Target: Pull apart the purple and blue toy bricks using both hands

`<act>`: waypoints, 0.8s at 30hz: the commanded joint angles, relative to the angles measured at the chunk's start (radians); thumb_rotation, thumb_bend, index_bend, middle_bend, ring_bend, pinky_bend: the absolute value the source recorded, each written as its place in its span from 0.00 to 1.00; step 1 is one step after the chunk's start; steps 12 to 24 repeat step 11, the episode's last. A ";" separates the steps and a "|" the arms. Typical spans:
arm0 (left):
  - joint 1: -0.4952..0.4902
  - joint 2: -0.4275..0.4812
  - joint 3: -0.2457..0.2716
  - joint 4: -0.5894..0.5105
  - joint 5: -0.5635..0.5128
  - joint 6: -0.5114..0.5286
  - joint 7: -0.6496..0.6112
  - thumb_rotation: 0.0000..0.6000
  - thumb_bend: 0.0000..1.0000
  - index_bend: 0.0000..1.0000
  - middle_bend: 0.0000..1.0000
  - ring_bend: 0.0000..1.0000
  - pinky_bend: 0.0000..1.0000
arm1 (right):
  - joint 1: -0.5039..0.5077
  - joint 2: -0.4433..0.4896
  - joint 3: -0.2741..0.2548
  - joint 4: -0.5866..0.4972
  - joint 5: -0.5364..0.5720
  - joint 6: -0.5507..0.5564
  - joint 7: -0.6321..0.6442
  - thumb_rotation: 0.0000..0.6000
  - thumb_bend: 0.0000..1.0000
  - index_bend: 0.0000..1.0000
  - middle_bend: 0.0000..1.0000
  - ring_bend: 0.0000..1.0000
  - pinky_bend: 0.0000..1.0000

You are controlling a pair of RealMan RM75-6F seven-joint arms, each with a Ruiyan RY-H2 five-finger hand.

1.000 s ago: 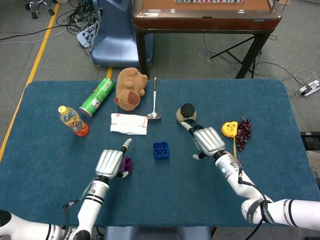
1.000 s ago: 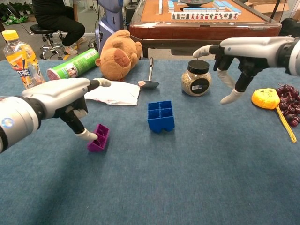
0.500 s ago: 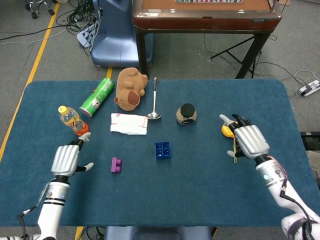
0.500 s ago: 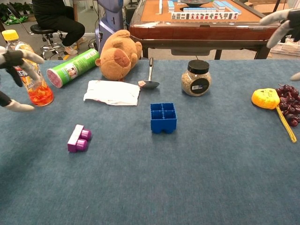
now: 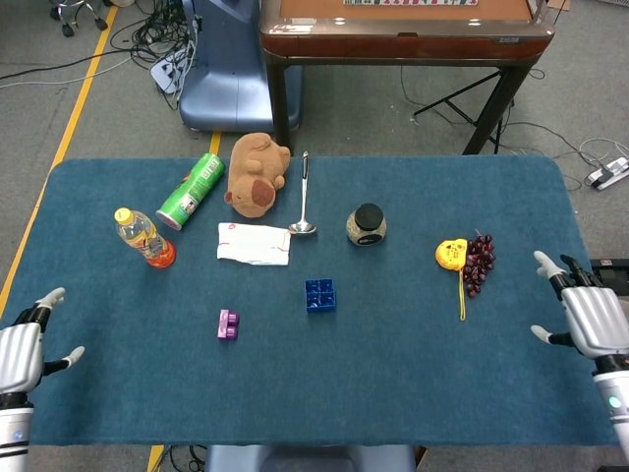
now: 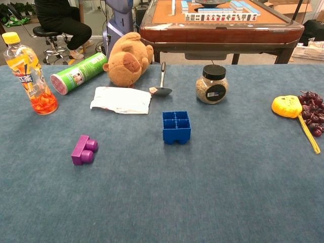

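The purple brick (image 5: 227,324) (image 6: 83,150) lies on its side on the blue table, left of centre. The blue brick (image 5: 318,295) (image 6: 176,127) stands apart from it near the middle, hollow side up. My left hand (image 5: 20,351) is at the table's front left edge, open, fingers spread, holding nothing. My right hand (image 5: 593,317) is at the front right edge, likewise open. Both hands are far from the bricks. The chest view shows neither hand.
At the back stand an orange drink bottle (image 5: 144,238), a green can (image 5: 192,191) on its side, a plush toy (image 5: 256,173), a spoon (image 5: 304,197), a folded paper (image 5: 254,243) and a jar (image 5: 367,224). A yellow toy (image 5: 451,255) and grapes (image 5: 479,262) lie right.
Both hands have drawn back outward from the bricks to the table's front corners. The purple brick, touched by the left hand a second ago, lies free on its side.
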 commanded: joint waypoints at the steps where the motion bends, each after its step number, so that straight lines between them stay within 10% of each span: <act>1: 0.037 0.003 0.011 0.044 0.041 0.020 -0.014 1.00 0.01 0.20 0.25 0.31 0.56 | -0.053 0.000 -0.014 0.027 -0.024 0.041 0.035 1.00 0.00 0.07 0.26 0.19 0.23; 24: 0.070 0.008 -0.005 0.052 0.111 0.007 0.024 1.00 0.01 0.20 0.25 0.31 0.56 | -0.129 -0.014 -0.001 0.068 -0.052 0.087 0.087 1.00 0.00 0.08 0.26 0.19 0.23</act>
